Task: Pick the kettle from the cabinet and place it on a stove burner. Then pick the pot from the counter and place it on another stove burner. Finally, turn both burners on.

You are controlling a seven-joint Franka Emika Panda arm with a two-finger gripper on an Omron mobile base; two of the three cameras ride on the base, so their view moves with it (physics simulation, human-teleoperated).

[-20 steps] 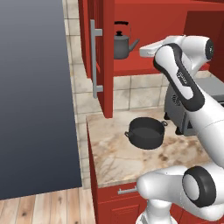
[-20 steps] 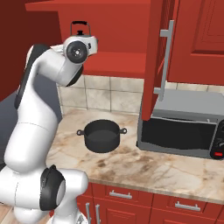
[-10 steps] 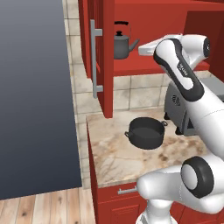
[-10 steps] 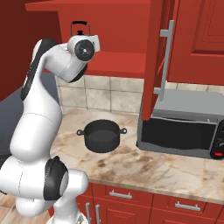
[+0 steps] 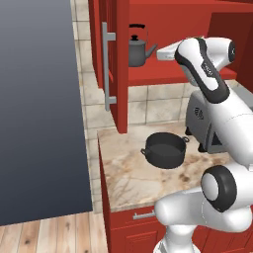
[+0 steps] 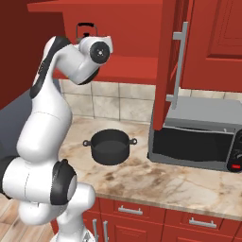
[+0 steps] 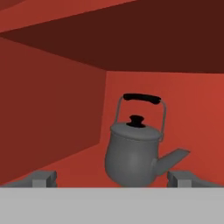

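Kettle (image 7: 134, 152) — upright on the red shelf of the cabinet (image 5: 163, 78), centre of the hand view, spout toward upper right, untouched. Gripper (image 7: 112, 179) — fingers spread wide and empty, level with the kettle's base. Advice: advance straight and close on the body or arched handle. Clearances — cabinet wall at left, open door (image 5: 118, 64) close by; little sideways room. Pot (image 6: 110, 146) waits on the counter (image 6: 142, 179).

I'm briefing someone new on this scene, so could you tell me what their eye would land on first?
Probably the grey kettle, upright on the shelf of the open red cabinet, with the open gripper aimed at it but not touching. Next, the black pot on the marbled counter, beside a dark microwave.
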